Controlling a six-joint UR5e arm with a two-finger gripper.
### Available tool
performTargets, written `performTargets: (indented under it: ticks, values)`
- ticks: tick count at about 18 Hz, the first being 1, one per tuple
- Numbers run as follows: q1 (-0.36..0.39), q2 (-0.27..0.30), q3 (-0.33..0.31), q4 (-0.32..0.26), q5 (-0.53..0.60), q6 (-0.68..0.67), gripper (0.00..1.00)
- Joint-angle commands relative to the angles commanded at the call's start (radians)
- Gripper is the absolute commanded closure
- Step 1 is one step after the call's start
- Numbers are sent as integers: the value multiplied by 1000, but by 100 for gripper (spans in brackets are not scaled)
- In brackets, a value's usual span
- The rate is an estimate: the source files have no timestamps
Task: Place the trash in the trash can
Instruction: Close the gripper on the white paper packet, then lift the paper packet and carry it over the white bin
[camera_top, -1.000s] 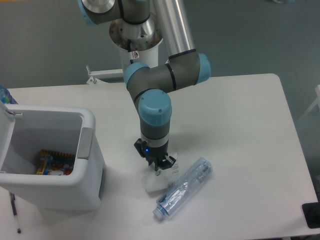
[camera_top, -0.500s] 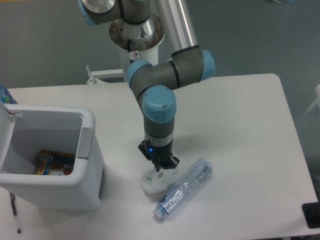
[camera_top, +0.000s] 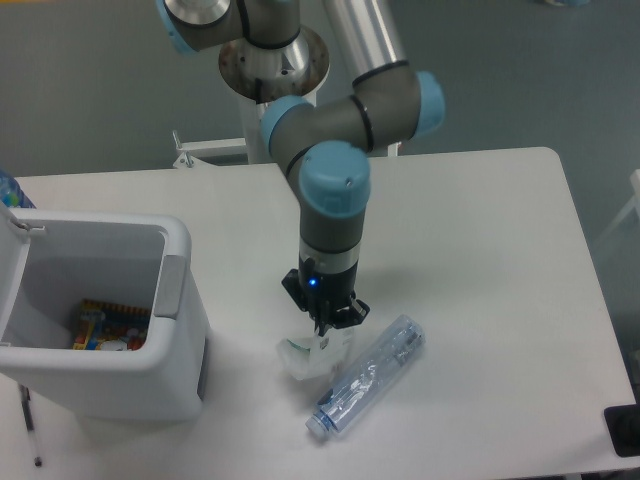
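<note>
My gripper (camera_top: 327, 332) is shut on the flat white plastic packet (camera_top: 311, 358), which hangs from the fingers just above the table, its lower left edge near the surface. The clear bluish water bottle (camera_top: 367, 388) lies on its side on the table right beside the packet, cap end toward the front. The white trash can (camera_top: 100, 318) with a thick rim and grey side panel stands at the left, open, well left of my gripper. Colourful wrappers (camera_top: 108, 326) lie at its bottom.
A black pen or stick (camera_top: 30, 425) lies by the bin's front left. A dark object (camera_top: 623, 430) sits at the table's front right edge. A blue-topped thing (camera_top: 8, 190) shows at the far left edge.
My gripper has risen a little and shifted right with the packet pinched in it; the packet has lifted and tilted. The bottle has not moved.
</note>
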Motion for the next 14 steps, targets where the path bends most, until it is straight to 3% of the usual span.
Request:
performTargets:
  ticks: [4, 11, 14]
  values:
    - [12, 55, 38, -2, -106, -87, 100]
    - [-8, 94, 153, -2, -253, -296, 100]
    - [-15, 123, 172, -2, -298, -348, 100]
